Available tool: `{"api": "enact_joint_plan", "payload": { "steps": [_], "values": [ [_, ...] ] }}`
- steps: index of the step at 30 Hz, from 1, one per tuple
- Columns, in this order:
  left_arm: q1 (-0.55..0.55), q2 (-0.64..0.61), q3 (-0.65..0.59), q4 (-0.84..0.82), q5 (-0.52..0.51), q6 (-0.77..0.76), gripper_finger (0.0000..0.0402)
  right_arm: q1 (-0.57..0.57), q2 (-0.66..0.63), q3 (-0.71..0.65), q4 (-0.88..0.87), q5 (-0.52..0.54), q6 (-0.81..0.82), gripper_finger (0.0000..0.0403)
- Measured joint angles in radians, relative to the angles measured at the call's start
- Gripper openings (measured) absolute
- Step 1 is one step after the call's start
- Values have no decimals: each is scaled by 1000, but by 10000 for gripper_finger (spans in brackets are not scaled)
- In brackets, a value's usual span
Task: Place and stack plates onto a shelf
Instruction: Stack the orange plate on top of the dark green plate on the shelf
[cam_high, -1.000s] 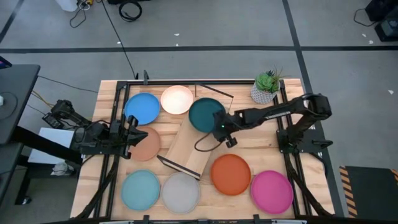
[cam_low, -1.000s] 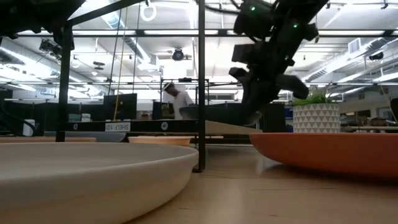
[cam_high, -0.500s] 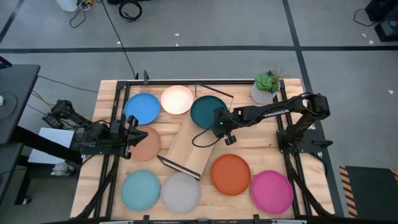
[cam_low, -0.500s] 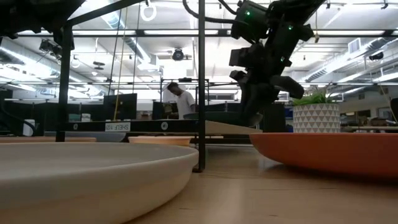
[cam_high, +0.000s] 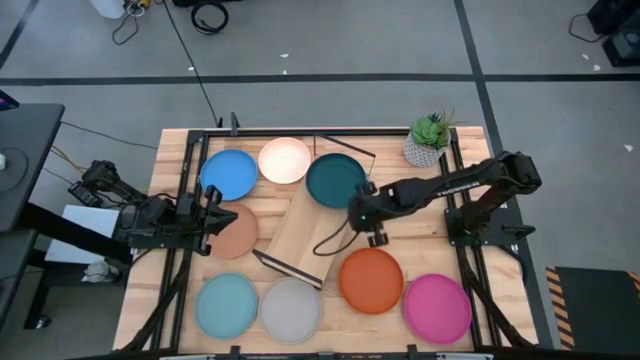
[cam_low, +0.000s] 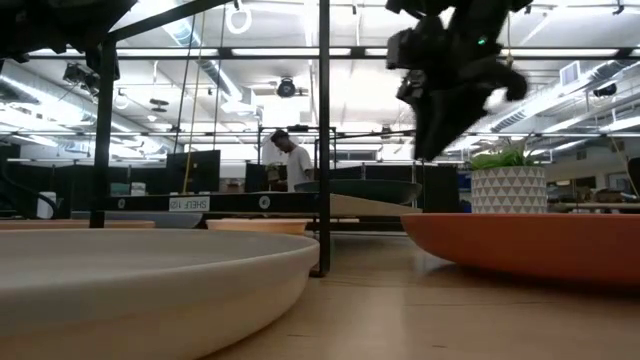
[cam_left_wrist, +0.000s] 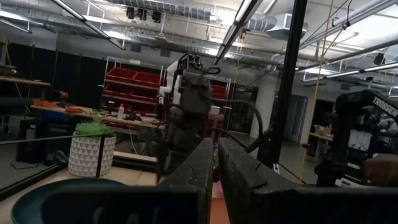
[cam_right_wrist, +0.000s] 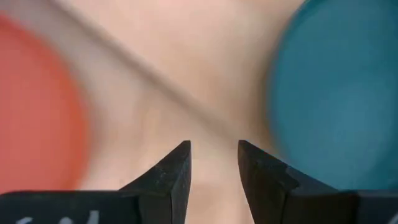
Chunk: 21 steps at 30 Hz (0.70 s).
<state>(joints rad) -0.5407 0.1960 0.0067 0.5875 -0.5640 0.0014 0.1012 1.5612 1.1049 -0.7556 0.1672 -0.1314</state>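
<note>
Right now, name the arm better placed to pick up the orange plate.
Right. Its gripper, open and empty, hovers between the teal plate and the orange plate; the left gripper waits across the table.

Eight plates lay flat on and around the tilted shelf: blue plate, cream plate, teal plate, brown plate, pale blue plate, grey plate, orange plate, pink plate.

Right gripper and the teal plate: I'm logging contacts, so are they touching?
Apart. The right wrist view shows the right gripper with open, empty fingers over bare wood, the teal plate off to one side.
</note>
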Motion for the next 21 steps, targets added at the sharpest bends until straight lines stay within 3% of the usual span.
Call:
{"api": "enact_joint_plan", "payload": {
  "steps": [4,9,21],
  "values": [
    [0,0,0,7,0,68,32,27,5,-5,-39,-130,145,135],
    [0,0,0,16,0,89,32,50,6,-74,23,-192,246,128],
    [0,0,0,16,0,175,32,80,41,-141,111,-213,438,128]
  ]
}}
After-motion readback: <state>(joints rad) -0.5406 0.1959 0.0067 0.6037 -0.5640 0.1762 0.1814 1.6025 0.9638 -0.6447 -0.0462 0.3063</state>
